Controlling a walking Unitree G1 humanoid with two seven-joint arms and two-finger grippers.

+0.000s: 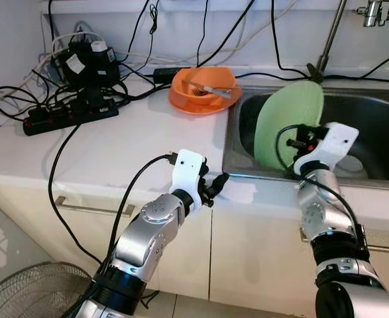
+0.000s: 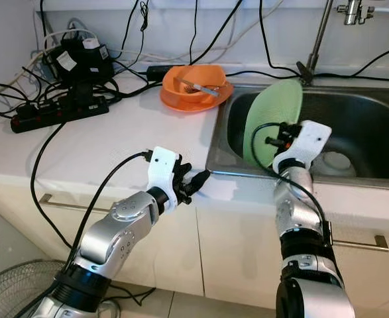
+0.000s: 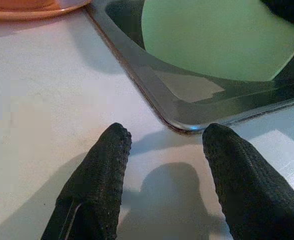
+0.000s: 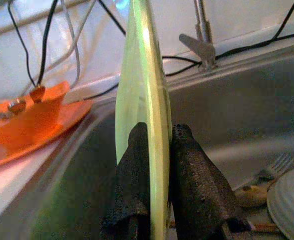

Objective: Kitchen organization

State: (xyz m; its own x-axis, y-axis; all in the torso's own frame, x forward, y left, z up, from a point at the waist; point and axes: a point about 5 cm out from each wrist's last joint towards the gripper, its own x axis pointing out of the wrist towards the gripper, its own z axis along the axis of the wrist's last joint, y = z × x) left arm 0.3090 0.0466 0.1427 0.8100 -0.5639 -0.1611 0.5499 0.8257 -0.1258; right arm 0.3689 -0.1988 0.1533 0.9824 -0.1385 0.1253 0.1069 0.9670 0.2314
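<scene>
Pale green plate (image 1: 283,122) upright (edge-on) over the sink (image 1: 380,126).

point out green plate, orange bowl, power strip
green plate (image 1: 280,119), left eye view, face of the plate, upper middle.
orange bowl (image 1: 187,99), left eye view, left rim.
power strip (image 1: 68,116), left eye view, middle of its black body.

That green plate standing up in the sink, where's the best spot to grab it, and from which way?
By its rim, coming from the front of the sink, edge-on. The green plate stands almost on edge in the sink, so its thin rim faces outward and fits between two fingers. The right gripper already pinches it that way, one finger on each face. The left gripper hovers open over the counter.
</scene>
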